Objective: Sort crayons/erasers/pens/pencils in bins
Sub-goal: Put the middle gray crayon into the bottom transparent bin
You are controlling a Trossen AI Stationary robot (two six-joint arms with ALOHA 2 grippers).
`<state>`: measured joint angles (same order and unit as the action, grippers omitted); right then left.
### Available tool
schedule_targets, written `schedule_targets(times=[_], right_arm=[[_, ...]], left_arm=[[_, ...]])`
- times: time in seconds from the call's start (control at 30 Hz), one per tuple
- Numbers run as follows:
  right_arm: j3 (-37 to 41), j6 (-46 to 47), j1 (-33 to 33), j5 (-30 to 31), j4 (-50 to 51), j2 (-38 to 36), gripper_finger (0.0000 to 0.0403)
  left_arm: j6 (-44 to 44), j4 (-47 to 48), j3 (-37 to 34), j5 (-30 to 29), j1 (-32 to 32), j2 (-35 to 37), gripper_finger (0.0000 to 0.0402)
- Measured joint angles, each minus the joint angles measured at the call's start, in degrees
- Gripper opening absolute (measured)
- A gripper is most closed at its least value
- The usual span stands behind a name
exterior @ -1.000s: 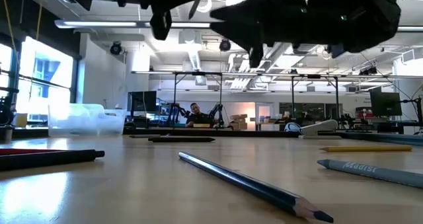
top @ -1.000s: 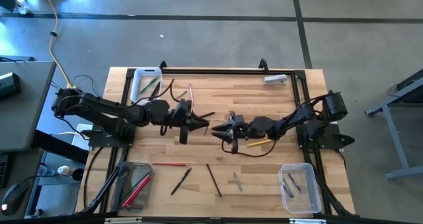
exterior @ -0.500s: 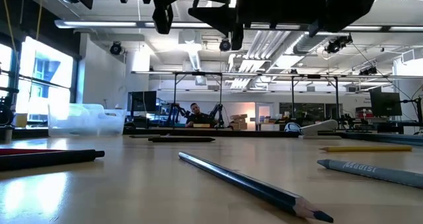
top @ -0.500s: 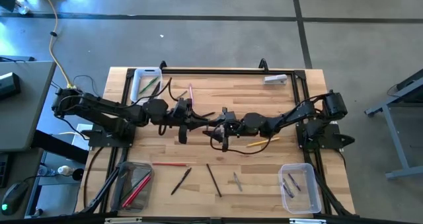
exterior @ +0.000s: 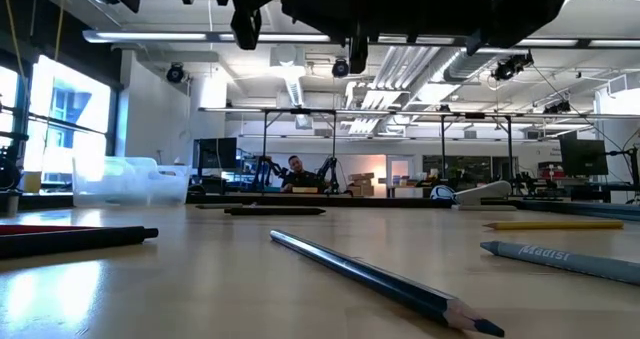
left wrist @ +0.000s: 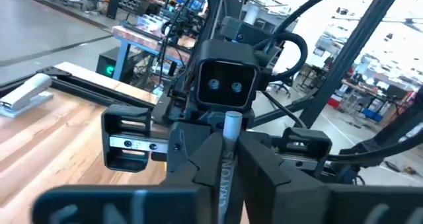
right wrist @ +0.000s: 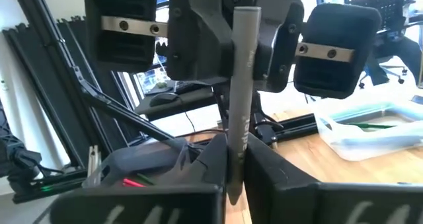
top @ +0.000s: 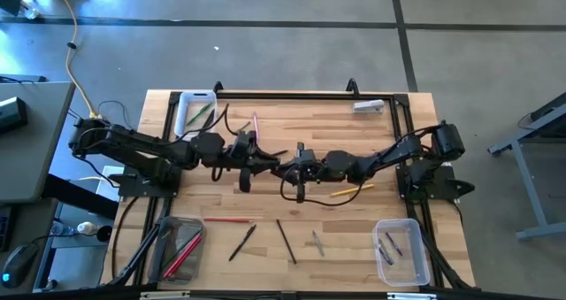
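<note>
A grey crayon hangs over the middle of the wooden table, between my two grippers, which meet there tip to tip. My left gripper comes from the table's left and is shut on the crayon. My right gripper comes from the right and is shut on the same crayon. From above, the crayon itself is hidden by the fingers. Three clear bins stand on the table: a white-rimmed one at the far left, one at the near left and one at the near right. My left gripper pinches the grey crayon between its two fingers, coming level from the table's left. One end of the crayon sticks out past the fingers. The crayon is clear of the table. My right gripper pinches the crayon's lower part between its two fingers, coming level from the table's right. The crayon crosses the fingers and rises steeply, its upper end in front of my left gripper.
Loose sticks lie on the table: a yellow pencil, a pink one, a red one, three dark ones and a grey one. A white stapler-like thing lies far right. A black frame edges the table.
My right gripper has moved toward the table's left and a little up, reaching my left gripper, and has shut on the grey crayon held there. My left gripper has stayed in place with the crayon.
</note>
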<state>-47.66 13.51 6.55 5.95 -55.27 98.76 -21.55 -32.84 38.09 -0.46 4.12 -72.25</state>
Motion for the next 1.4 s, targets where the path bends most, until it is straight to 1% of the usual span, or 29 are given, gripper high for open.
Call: schedule_targets(times=[0.07, 0.17, 0.27, 0.33, 0.43, 0.5, 0.57, 0.63, 0.77, 0.93, 1.07, 1.13, 1.23, 1.4], right_arm=[[0.0, -0.2, 0.0, 0.0, 1.1, -0.1, 0.0022], [0.0, -0.4, -0.1, 0.5, 4.4, -1.0, 0.0024], [0.0, -1.2, -0.1, 2.5, 10.3, -3.2, 0.0016], [0.0, -1.1, -0.2, 3.3, 15.9, -5.3, 0.0011], [0.0, 0.8, 0.3, 4.0, 26.5, -9.8, 0.0009], [0.0, 3.2, 1.4, 5.5, 35.1, -13.0, 0.0010], [0.0, 6.8, 2.9, 7.6, 44.6, -16.4, 0.0012], [0.0, 12.1, 4.8, 9.4, 53.2, -19.4, 0.0012], [0.0, 26.2, 10.0, 12.2, 68.9, -23.9, 0.0012], [0.0, 43.6, 17.9, 12.4, 79.7, -25.3, 0.0013], [-3.1, 56.2, 24.2, 11.6, 89.5, -24.5, 0.0013], [-5.3, 62.6, 27.2, 10.2, 95.1, -24.2, 0.0013], [-8.2, 72.4, 31.5, 6.5, 101.6, -23.4, 0.0013], [-9.7, 87.4, 38.7, -1.8, 105.6, -20.6, 0.0013]], left_arm=[[1.1, 0.2, 0.0, 0.1, 0.0, 0.5, 0.0055], [3.4, 1.2, 0.0, 0.0, 0.0, 2.2, 0.0085], [7.8, 3.7, 0.0, -0.1, 0.0, 4.7, 0.0108], [10.7, 6.1, 0.0, -0.8, 0.0, 6.4, 0.0117], [13.2, 5.7, -2.4, -2.7, -0.1, 8.3, 0.0118], [13.7, 4.9, -4.7, -4.0, -0.1, 9.0, 0.0110], [13.8, 0.8, -7.7, -5.0, 0.0, 9.4, 0.0095], [13.9, -4.6, -10.8, -5.2, 0.0, 9.3, 0.0078], [14.7, -13.5, -16.3, -6.2, 0.0, 9.3, 0.0043], [15.3, -18.9, -20.3, -8.3, 0.2, 9.3, 0.0007], [16.0, -19.3, -20.8, -8.4, 0.4, 9.3, 0.0003], [16.6, -19.3, -20.8, -8.4, 0.4, 9.3, 0.0004], [16.8, -19.3, -20.8, -7.9, 0.2, 9.3, 0.0002], [16.8, -18.9, -20.9, -7.5, 0.2, 9.3, 0.0001]])
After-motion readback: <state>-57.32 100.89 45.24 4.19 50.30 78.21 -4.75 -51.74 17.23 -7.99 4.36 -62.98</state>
